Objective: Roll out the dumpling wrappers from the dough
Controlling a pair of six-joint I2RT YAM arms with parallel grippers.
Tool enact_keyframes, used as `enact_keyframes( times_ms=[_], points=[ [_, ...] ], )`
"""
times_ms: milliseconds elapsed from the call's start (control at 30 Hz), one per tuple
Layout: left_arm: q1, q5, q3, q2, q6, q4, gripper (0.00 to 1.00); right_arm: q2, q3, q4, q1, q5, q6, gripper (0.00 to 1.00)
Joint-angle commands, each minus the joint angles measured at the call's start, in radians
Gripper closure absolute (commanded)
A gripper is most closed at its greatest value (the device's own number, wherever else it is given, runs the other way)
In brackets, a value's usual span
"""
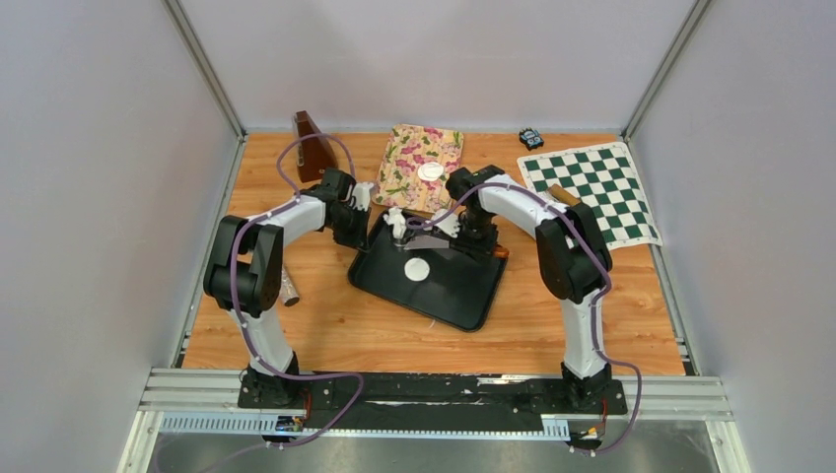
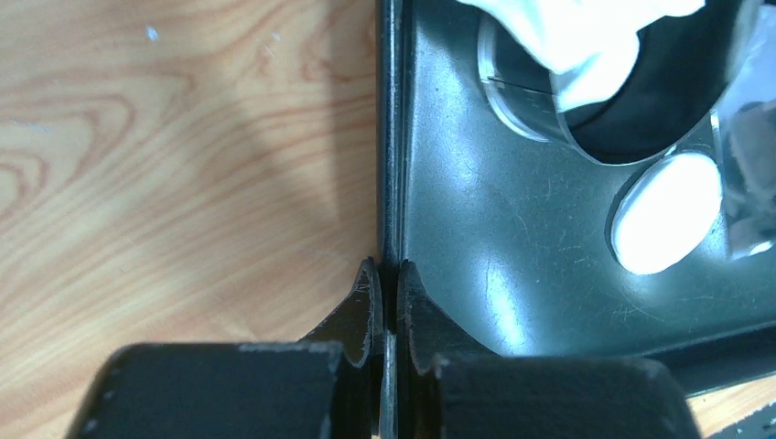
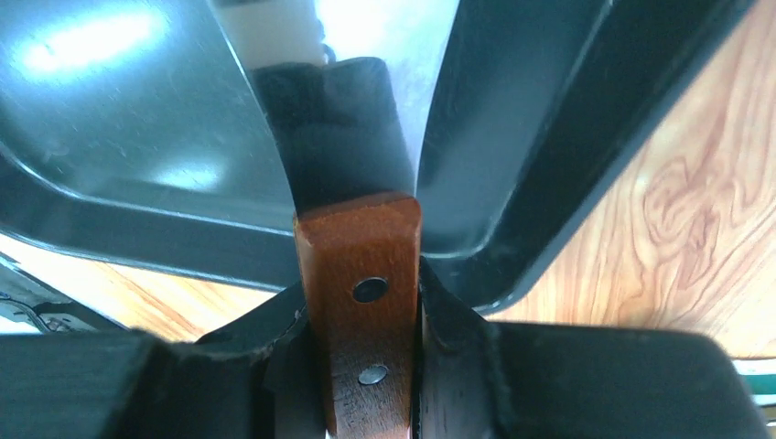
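Note:
A black tray [image 1: 463, 296] sits mid-table. One round white dumpling wrapper [image 1: 417, 268] lies flat in it, also seen in the left wrist view [image 2: 666, 212]. A second wrapper [image 1: 430, 171] lies on the floral cloth [image 1: 406, 182]. An irregular white dough lump [image 1: 396, 222] sits by the metal ring cutter [image 2: 522, 101] at the tray's far end. My left gripper [image 2: 389, 274] is shut on the tray's left rim [image 2: 390, 137]. My right gripper [image 3: 361, 302] is shut on a wooden tool handle [image 3: 359, 247]; its metal blade [image 3: 329, 128] reaches into the tray.
A brown metronome [image 1: 313, 145] stands at the back left. A green chessboard mat [image 1: 592, 192] with a brown cylinder [image 1: 564, 195] on it lies at the right. A small dark object [image 1: 531, 137] is by the back wall. A metal cylinder [image 1: 288, 288] lies near the left arm.

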Motion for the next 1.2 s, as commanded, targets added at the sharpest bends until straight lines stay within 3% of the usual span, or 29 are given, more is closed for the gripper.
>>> enact_keyframes(
  times_ms=[0, 267, 433, 700, 1167],
  points=[
    [-0.022, 0.034, -0.022, -0.076, -0.004, -0.111, 1.0, -0.037, -0.007, 0.073, 0.036, 0.0, 0.003, 1.0],
    [-0.024, 0.063, -0.066, -0.135, -0.028, -0.126, 1.0, -0.244, -0.218, 0.137, 0.038, 0.214, -0.023, 1.0],
    [-0.024, 0.091, -0.081, -0.127, -0.047, -0.106, 1.0, -0.417, -0.426, 0.276, 0.072, 0.387, -0.099, 1.0],
    [-0.024, 0.1, -0.111, -0.102, -0.089, -0.031, 1.0, -0.465, -0.615, 0.408, 0.156, 0.646, -0.166, 1.0],
    [-0.024, 0.06, -0.154, -0.138, -0.126, 0.018, 1.0, -0.421, -0.646, 0.348, 0.282, 0.63, -0.134, 1.0]
  ],
)
